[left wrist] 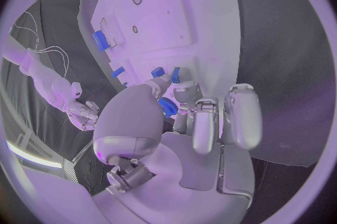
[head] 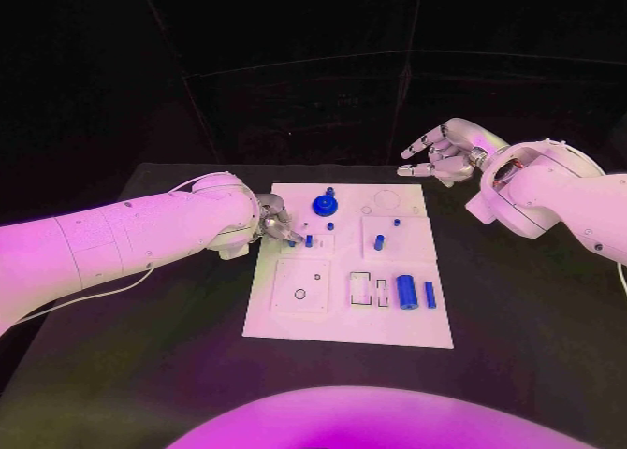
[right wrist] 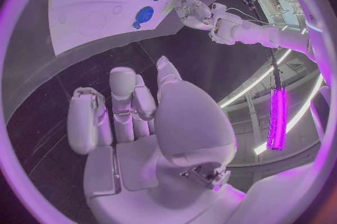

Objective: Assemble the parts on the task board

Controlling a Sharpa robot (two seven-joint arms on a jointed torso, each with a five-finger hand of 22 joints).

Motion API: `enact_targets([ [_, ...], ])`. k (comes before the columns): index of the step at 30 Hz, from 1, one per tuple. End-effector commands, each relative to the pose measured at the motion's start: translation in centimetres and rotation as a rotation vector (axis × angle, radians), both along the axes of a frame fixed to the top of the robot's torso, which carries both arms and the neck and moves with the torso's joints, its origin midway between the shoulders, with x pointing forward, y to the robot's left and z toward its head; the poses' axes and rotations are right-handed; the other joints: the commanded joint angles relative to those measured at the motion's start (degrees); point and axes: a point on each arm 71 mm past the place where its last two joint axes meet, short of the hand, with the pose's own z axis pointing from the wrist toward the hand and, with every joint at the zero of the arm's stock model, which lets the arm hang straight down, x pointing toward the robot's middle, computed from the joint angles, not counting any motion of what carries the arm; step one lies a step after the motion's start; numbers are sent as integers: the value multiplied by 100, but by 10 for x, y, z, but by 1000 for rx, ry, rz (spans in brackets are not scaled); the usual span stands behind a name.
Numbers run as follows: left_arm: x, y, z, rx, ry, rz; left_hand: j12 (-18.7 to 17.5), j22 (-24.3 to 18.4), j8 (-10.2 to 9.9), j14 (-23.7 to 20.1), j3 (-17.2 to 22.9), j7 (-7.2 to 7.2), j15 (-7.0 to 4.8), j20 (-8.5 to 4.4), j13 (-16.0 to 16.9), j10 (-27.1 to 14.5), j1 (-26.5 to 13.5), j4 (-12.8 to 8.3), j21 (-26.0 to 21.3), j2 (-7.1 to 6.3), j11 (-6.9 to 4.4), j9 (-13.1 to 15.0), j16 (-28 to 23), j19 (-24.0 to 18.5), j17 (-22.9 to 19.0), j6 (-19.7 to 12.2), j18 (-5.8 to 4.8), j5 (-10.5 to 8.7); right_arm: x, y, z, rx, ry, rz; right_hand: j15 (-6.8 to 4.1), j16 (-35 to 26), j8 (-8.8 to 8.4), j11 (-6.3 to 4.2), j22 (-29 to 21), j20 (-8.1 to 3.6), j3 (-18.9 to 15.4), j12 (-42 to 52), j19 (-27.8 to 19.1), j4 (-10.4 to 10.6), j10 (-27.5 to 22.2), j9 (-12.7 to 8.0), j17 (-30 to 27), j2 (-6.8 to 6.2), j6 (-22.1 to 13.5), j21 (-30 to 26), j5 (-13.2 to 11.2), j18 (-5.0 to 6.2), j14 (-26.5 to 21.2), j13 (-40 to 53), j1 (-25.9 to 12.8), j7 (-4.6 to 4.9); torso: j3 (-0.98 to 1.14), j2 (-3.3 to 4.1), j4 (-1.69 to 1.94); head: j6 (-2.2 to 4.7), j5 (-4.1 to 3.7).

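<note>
The white task board point(head: 343, 323) lies in the middle of the table. My left hand point(head: 273, 223) is at its left edge, where thumb and a finger pinch a small blue peg point(left wrist: 176, 74) low over the board. Another small blue peg point(left wrist: 158, 72) stands right beside it. A round blue knob point(head: 326, 204) sits at the board's far end. More blue pegs point(head: 378, 242) stand mid-board. A blue cylinder point(head: 407, 292) and a blue bar point(head: 430, 295) lie near the right edge. My right hand point(head: 442, 150) hangs raised beyond the far right corner, fingers curled and holding nothing.
The board has a square plate with a hole point(head: 300, 294) on its near left and a round recess point(head: 386, 198) at its far right. Bare black table point(head: 530, 318) surrounds the board on all sides. A thin cable point(head: 111, 285) trails beside my left arm.
</note>
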Motion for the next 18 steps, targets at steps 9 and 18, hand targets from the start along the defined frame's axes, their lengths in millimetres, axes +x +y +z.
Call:
enact_targets([
  [9,1,4,0,10,-7,15,39,154,59,605,-700,29,-29,-38,10,33,-359,395,36,-81,15,-24,18,190,1509,45,-31,-24,0,1,2,1,-9,8,-1,-7,26,-5,-7,-6,-29,2,-48,19,2,1,-6,18,-29,-27,24,93,-6,-4,22,-11,-10,0,0,28,-19],
  [18,3,7,8,-50,-81,57,-6,114,89,605,-1491,20,-41,-51,-76,-24,-592,699,-24,39,7,-44,18,175,1509,2,-18,-20,1,0,2,1,-11,9,-1,-9,26,-4,-22,-5,-53,-15,-55,36,-13,-1,-9,8,-36,-35,22,96,-7,-22,11,-9,-8,-2,3,43,-36],
])
